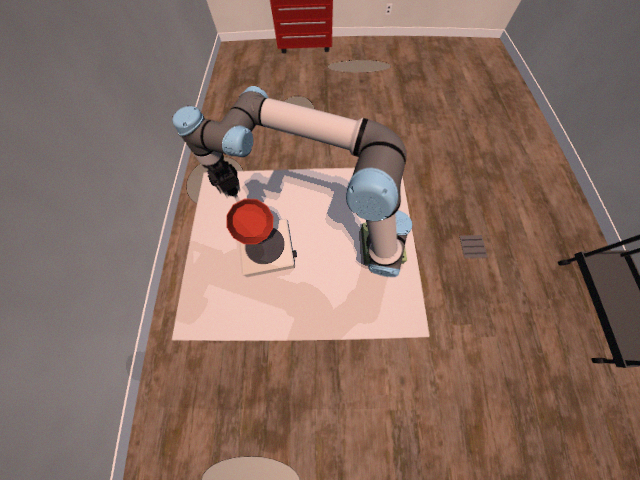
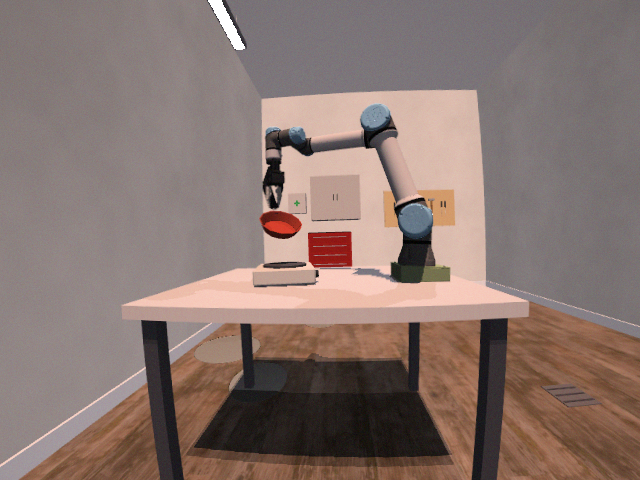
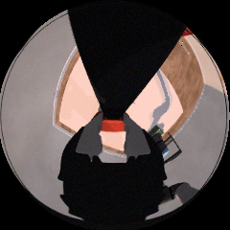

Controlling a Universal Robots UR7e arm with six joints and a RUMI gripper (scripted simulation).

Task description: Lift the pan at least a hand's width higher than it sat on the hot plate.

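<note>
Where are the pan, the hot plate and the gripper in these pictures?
pan [image 2: 280, 225], exterior view, on its red inside.
hot plate [image 2: 284, 277], exterior view, on its pale front wall.
gripper [image 2: 272, 201], exterior view, between the fingertips at the pan's rim.

Table [image 2: 206, 304]: pale pinkish-white square top on four dark legs, standing on a brown wood-plank floor [image 2: 542, 439]. Two things rest directly on the top. A hot plate [image 2: 284, 276], a low cream-coloured box with a black round burner disc on its upper face and a small dark knob on one side, sits toward the left rear part of the top as the exterior view has it. A green base block [image 2: 439, 272] sits at the right rear, well apart from the hot plate, and carries the arm's foot. Soft grey shadows fall across the bare top between and in front of them. A dark shadow lies on the floor beneath the table.
</note>
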